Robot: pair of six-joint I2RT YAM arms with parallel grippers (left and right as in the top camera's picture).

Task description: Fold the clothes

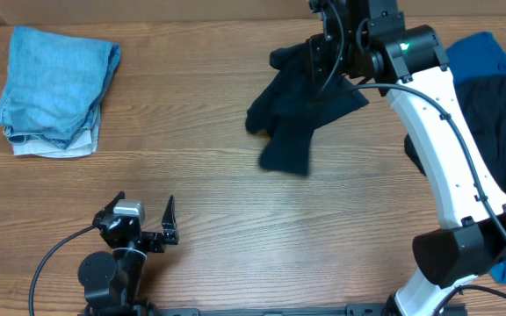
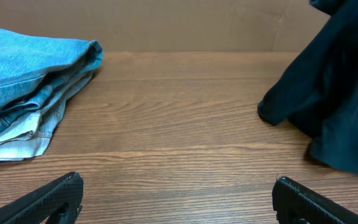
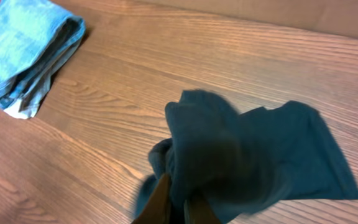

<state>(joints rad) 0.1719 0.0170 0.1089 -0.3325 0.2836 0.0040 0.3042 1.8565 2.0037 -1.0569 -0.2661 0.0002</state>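
Overhead, the right fingers (image 3: 161, 198) were clamped on a dark navy shirt (image 1: 306, 110), which hung bunched over the desk (image 1: 235, 193) toward its far edge, its lower part seemingly resting on the wood. The left fingers (image 2: 48, 198) stood spread and empty near the near-left corner. The shirt probably needed laying out flat and smoothing before any fold. More clothes (image 1: 499, 105) lay heaped at the right edge.

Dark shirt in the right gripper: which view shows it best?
Overhead. The dark shirt shows nearly whole there, hanging from the right gripper over the table. Left wrist cuts off its top and right side at the frame edge. Right wrist sees it close but blurred and bunched, its lower part out of frame.
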